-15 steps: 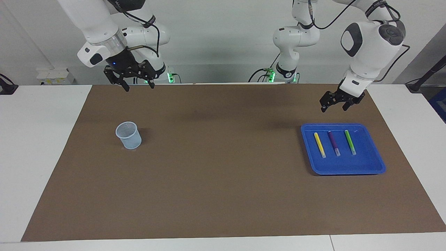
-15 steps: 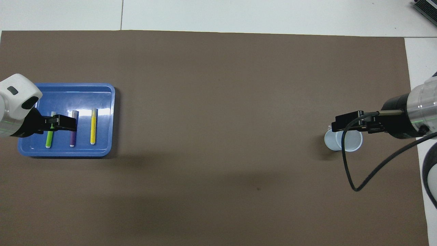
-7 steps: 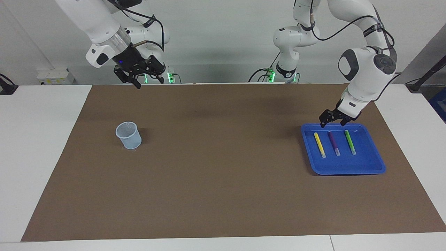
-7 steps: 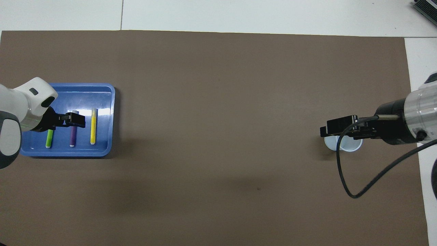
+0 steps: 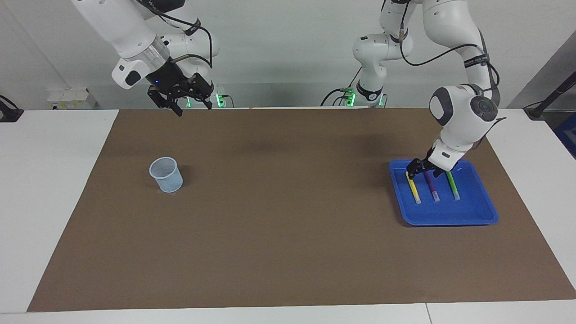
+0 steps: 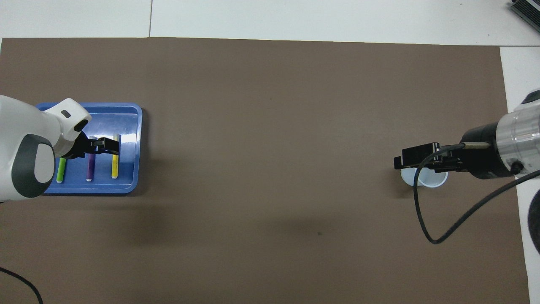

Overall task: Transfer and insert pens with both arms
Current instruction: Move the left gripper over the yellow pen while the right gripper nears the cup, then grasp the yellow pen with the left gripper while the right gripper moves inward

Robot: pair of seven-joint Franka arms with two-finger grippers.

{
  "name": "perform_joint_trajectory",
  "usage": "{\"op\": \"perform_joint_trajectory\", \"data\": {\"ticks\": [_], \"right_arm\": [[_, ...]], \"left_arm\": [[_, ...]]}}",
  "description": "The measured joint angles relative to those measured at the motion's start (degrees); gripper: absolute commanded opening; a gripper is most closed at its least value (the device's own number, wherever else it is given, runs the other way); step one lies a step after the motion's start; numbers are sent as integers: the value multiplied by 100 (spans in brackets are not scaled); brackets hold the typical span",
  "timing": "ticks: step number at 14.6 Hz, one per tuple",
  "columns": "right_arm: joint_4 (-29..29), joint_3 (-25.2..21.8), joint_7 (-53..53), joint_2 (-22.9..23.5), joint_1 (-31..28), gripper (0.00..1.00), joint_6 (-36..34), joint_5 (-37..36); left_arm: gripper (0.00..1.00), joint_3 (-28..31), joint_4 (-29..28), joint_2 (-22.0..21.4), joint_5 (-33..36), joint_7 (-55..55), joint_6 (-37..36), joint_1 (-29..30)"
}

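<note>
Lowered since the earlier frame: left gripper, jaws spread, now over blue tray above the yellow pen and purple pen; 3 pens, green pen included, lie there. Right gripper, spread, waits raised; cup apart.

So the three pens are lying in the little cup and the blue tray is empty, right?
Not quite. In the facing view the yellow pen, purple pen and green pen lie side by side in the blue tray. It is the little cup that is empty.
</note>
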Motion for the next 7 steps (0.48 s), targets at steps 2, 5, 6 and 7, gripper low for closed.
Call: {"op": "perform_joint_trajectory", "data": {"ticks": [2, 5, 6, 7], "right_arm": [[0, 19, 0, -26, 19, 100, -3, 44], [0, 64, -5, -102, 92, 100, -4, 44], [-2, 66, -83, -116, 99, 100, -4, 44], [-4, 62, -320, -120, 96, 100, -4, 44]], "left_arm": [[91, -2, -1, 139, -1, 6, 114, 0], [90, -10, -3, 308, -1, 11, 284, -5], [90, -14, -4, 368, -1, 11, 355, -8], [90, -19, -4, 421, -1, 12, 419, -10]]}}
